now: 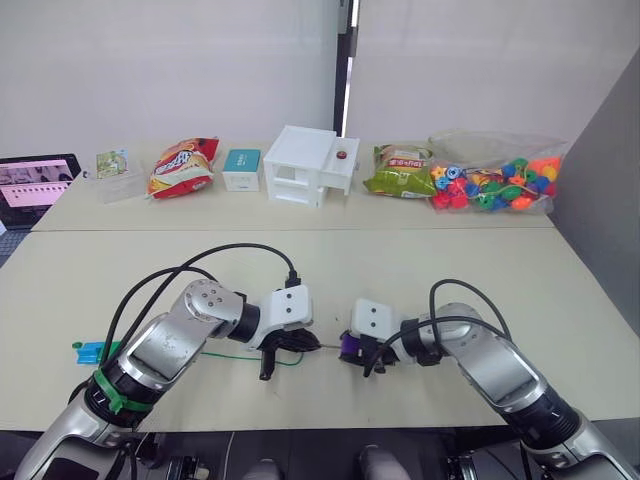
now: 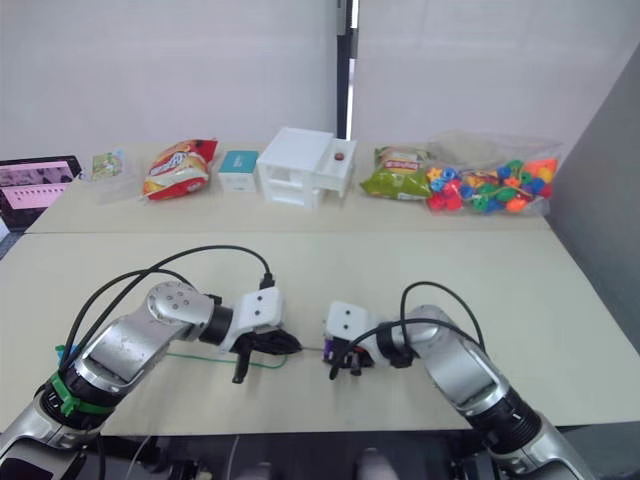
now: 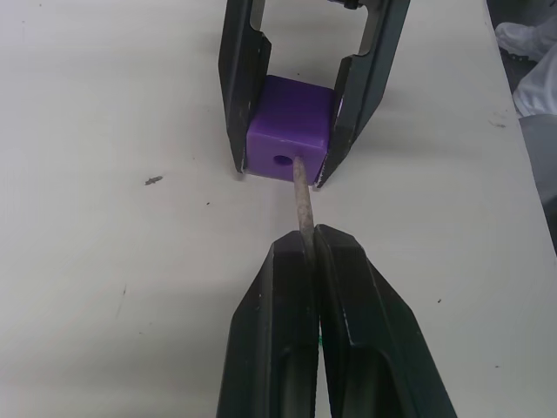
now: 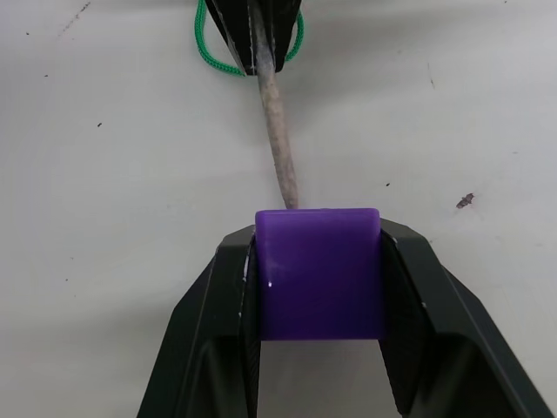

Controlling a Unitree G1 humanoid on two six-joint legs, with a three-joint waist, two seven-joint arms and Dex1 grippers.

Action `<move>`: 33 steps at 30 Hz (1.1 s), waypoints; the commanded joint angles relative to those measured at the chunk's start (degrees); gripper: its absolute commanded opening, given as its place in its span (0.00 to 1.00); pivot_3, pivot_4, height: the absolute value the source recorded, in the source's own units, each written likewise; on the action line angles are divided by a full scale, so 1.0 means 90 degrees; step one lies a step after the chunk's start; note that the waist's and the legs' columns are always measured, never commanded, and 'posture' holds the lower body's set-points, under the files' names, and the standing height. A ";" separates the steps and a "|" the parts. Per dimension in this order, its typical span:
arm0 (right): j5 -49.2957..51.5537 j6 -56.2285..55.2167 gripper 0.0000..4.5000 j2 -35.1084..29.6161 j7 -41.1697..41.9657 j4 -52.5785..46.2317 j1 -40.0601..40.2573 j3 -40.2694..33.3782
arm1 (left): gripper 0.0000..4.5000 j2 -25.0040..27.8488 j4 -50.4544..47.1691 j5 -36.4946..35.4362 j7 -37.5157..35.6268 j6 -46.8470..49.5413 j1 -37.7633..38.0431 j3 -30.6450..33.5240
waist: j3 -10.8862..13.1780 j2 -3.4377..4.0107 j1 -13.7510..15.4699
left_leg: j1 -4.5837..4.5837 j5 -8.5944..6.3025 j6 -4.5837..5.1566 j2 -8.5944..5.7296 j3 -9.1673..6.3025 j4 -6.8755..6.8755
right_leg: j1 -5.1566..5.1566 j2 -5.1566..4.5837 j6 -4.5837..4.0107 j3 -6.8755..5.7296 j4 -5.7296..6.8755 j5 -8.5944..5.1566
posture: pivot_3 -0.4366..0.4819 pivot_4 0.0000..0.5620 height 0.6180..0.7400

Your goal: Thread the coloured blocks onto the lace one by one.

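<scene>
The pale table [image 1: 300, 270] carries, along its far edge, a tablet [image 1: 35, 187], a small clear box [image 1: 118, 176], a red snack bag [image 1: 182, 166], a teal box [image 1: 242, 168], a white toy house [image 1: 305, 165], a green snack bag [image 1: 398, 172] and a clear bag of beads [image 1: 497, 178]. Near the left front edge lies what looks like a blue block [image 1: 92, 351], beside the green lace [image 1: 235, 355].

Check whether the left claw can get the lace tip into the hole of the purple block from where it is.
Probably yes: the left claw pinches the lace, whose stiff tip is just beside the hole of the purple block, which the right claw holds steady, nothing between.
</scene>
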 commanded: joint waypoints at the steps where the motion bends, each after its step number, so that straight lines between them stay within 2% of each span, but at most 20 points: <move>1: 0.0117 0.0073 0.27 0.0021 0.0042 -0.0041 0.0055 0.0144 | 0.00 -0.0239 -0.0165 -0.0147 0.0040 -0.0146 -0.0067 -0.0060 | 0.0000 0.0000 0.0004 | 0.0000 0.0000 0.0000 0.0000 0.0000 0.0000 | 0.0000 0.0000 0.0000 0.0000 0.0000 0.0000 | 0.48 0.27 1.00; 17: 0.0119 0.0255 0.27 0.0064 0.0005 -0.0133 0.0047 0.0121 | 0.00 -0.1008 0.0201 -0.0031 0.0120 -0.0192 -0.0428 -0.0440 | -0.0001 0.0000 0.0118 | -0.0001 0.0001 -0.0001 -0.0004 0.0000 0.0010 | 0.0009 -0.0004 0.0001 0.0000 -0.0005 0.0000 | 0.48 0.27 1.00; 22: 0.0120 0.0321 0.27 0.0144 -0.0031 -0.0159 0.0036 0.0138 | 0.00 -0.1517 0.0593 0.0065 0.0187 -0.0402 -0.0451 -0.0624 | -0.0003 0.0000 0.0186 | 0.0008 0.0001 -0.0002 -0.0005 0.0000 0.0016 | 0.0027 -0.0004 0.0003 0.0000 -0.0012 0.0001 | 0.48 0.27 1.00; 30: 0.0214 0.0348 0.27 0.0132 0.0030 -0.0229 0.0098 0.0080 | 0.00 -0.1634 0.0816 0.0135 0.0102 -0.0586 -0.0429 -0.0533 | -0.0005 0.0001 0.0193 | 0.0021 0.0002 -0.0003 -0.0004 -0.0003 0.0016 | 0.0061 -0.0004 0.0008 -0.0002 -0.0045 0.0000 | 0.48 0.27 1.00; 33: 0.0313 0.0278 0.27 0.0178 0.0093 -0.0229 0.0136 0.0037 | 0.00 -0.1493 0.0804 0.0187 -0.0056 -0.0726 -0.0442 -0.0541 | -0.0005 0.0001 0.0193 | 0.0022 0.0002 -0.0003 -0.0004 -0.0004 0.0016 | 0.0064 -0.0004 0.0009 -0.0002 -0.0048 0.0000 | 0.48 0.27 1.00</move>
